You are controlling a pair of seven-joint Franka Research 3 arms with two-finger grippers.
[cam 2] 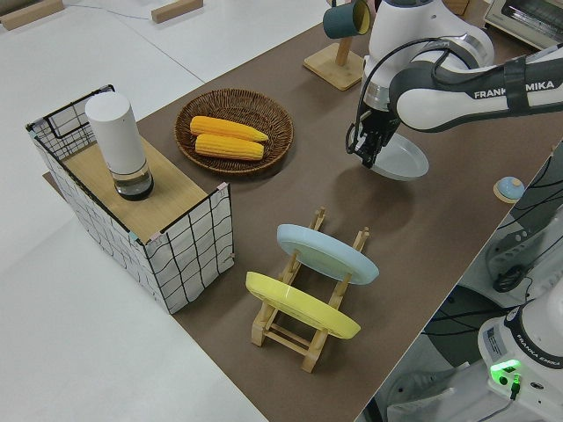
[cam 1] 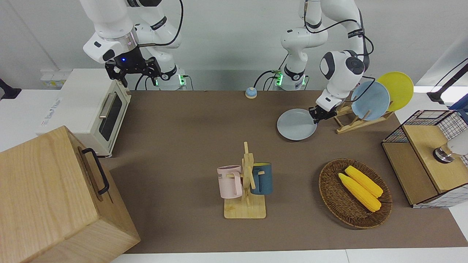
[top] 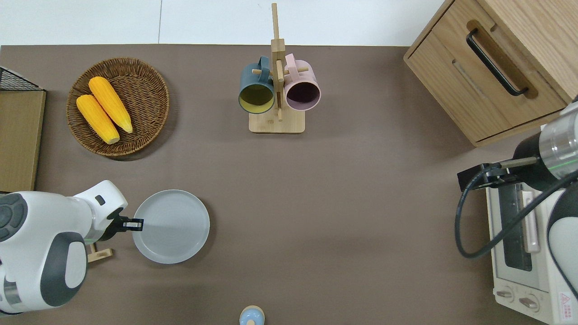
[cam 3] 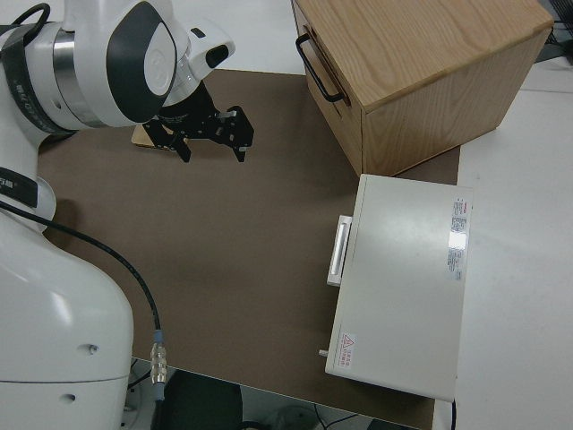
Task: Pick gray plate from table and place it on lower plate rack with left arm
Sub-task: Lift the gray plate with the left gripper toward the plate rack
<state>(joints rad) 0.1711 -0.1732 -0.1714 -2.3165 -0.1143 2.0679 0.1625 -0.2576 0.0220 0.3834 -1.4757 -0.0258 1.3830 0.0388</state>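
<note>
A big wooden box (cam 1: pixel 55 197) with a black handle sits closest to the front camera, at the right arm's end of the table (cam 1: pixel 182 146). Next to it is a white toaster oven (cam 1: pixel 91 109). In the middle stands a mug stand (cam 1: pixel 245 190) with a pink mug (cam 1: pixel 229 181) and a dark blue mug (cam 1: pixel 262 178) hanging on it. A round basket (cam 1: pixel 354 193) holds two yellow corn cobs (cam 1: pixel 360 186).

The gray plate (top: pixel 171 232) lies on the brown table, just beside the lower plate rack (cam 1: pixel 351 122). The rack already holds a light blue plate (cam 1: pixel 371 100) and a yellow plate (cam 1: pixel 396 89), both standing on edge.

The left gripper (top: pixel 132 223) is down at the plate's rim, on the side toward the rack. Its fingers look pinched on the rim. The right gripper (cam 3: pixel 208 134) hangs with its fingers spread and holds nothing; that arm is parked.
</note>
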